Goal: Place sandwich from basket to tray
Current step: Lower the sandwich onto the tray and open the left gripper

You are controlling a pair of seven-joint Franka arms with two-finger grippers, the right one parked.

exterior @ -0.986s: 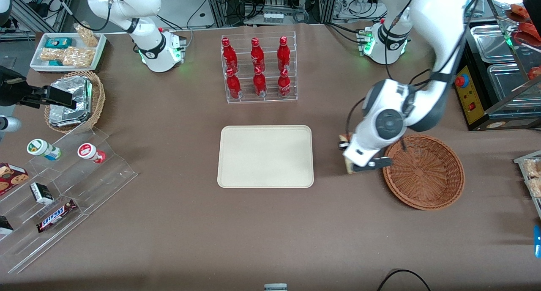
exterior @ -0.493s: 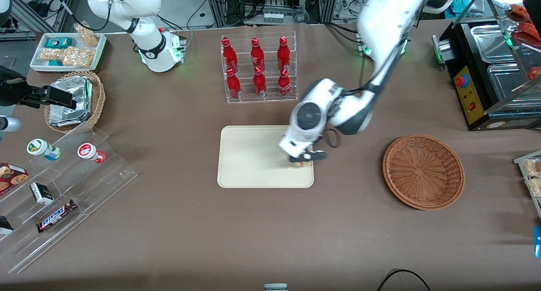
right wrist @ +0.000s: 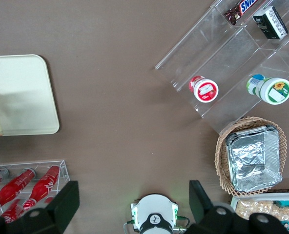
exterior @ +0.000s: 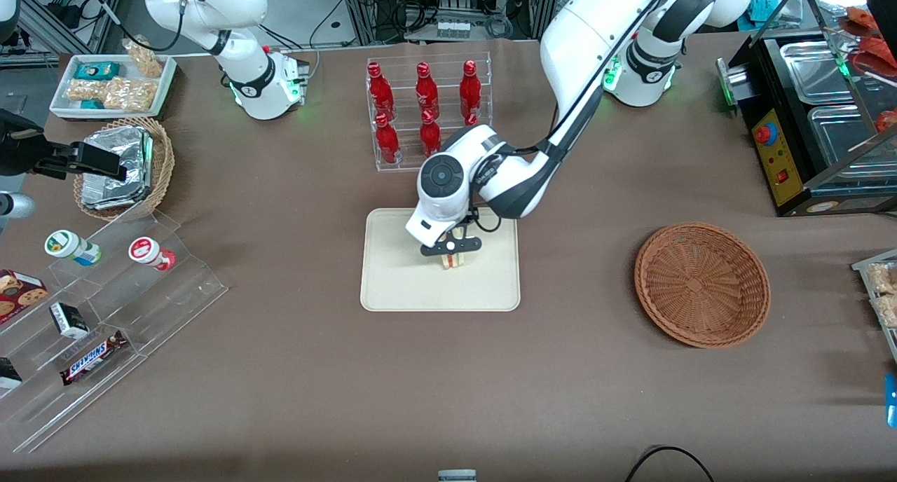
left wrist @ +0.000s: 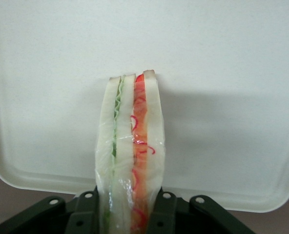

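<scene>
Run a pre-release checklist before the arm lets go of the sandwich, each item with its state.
1. Gripper shut on the sandwich, fingers on both bread faces: ok.
2. Sandwich above the tray, inside its rim in the front view: ok.
3. Tray under the sandwich free of other items: ok.
4. Sandwich touching the tray surface: cannot tell; the wrist view shows a shadow on the tray, not contact.
5. Sandwich layers together, bread and fillings aligned: ok.
6. Basket holds nothing, no second sandwich left: ok.
</scene>
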